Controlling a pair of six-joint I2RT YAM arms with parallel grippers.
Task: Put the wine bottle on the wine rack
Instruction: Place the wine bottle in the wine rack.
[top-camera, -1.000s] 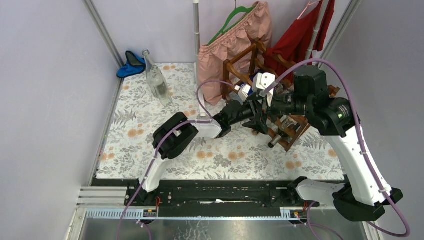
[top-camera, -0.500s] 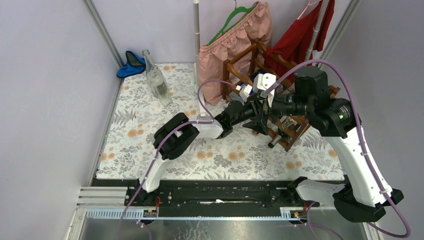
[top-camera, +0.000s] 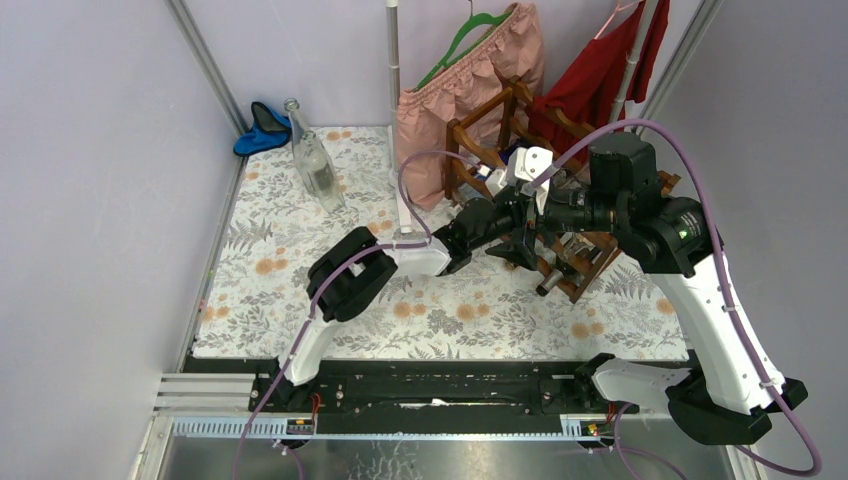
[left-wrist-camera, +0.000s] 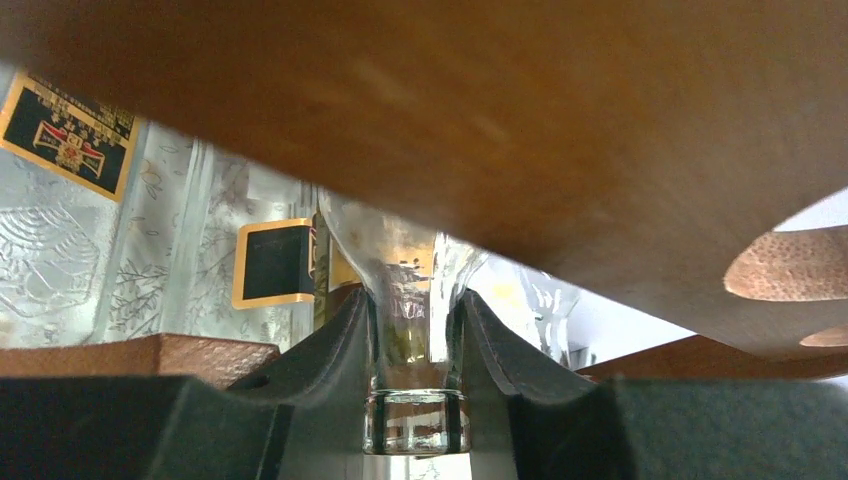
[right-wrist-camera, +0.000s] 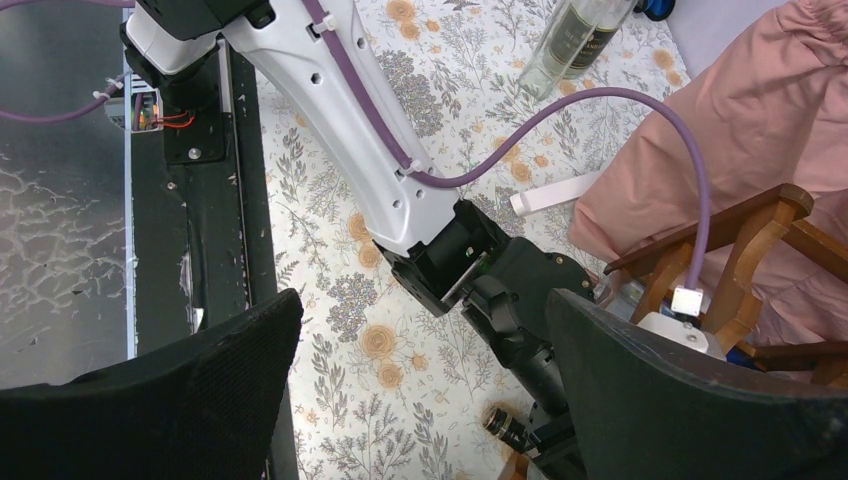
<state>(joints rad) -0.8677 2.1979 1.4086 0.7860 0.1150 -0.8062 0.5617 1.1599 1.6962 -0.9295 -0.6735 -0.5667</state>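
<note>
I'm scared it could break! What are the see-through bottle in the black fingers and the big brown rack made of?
The clear bottle looks like smooth glass: you can see through its neck, and it glints. The reddish-brown rack is probably varnished wood: solid brown rail with a soft shine.

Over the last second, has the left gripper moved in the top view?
Yes. The left gripper, shut on the wine bottle at its neck, has edged away and right, deeper into the wine rack, whose posts stay put.

Overhead camera looks down; close wrist cameras share the wine rack (top-camera: 483, 110).
</note>
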